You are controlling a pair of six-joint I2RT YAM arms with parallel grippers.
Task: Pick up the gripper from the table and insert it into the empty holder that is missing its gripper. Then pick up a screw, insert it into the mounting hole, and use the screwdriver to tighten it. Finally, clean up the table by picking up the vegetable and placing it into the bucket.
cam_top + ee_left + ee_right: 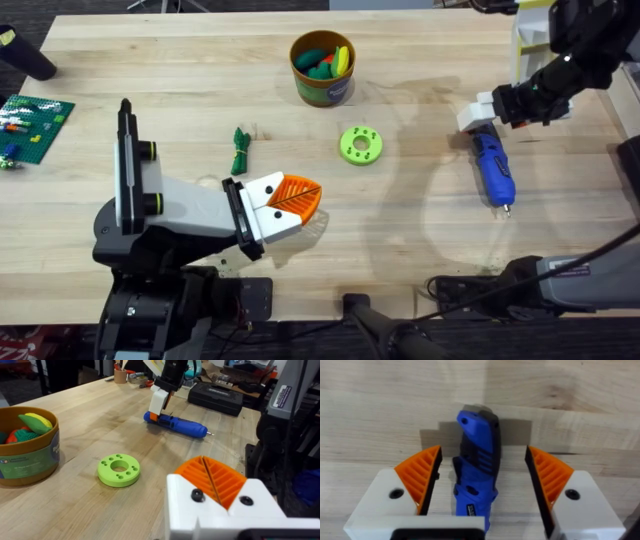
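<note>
Your right end effector [482,490] sits wide open astride the screwdriver's [493,166] butt end, whose long axis runs toward 5 o'clock on the desk [420,250]; left end effector [290,203] shut, far off.

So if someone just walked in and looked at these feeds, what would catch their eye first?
Probably the right pincer, open astride the blue screwdriver lying on the table's right side. Next, the left pincer, its orange pads shut together above the middle of the table, holding nothing. Behind it, the dark green vegetable lies on the wood, outside the bucket.
</note>
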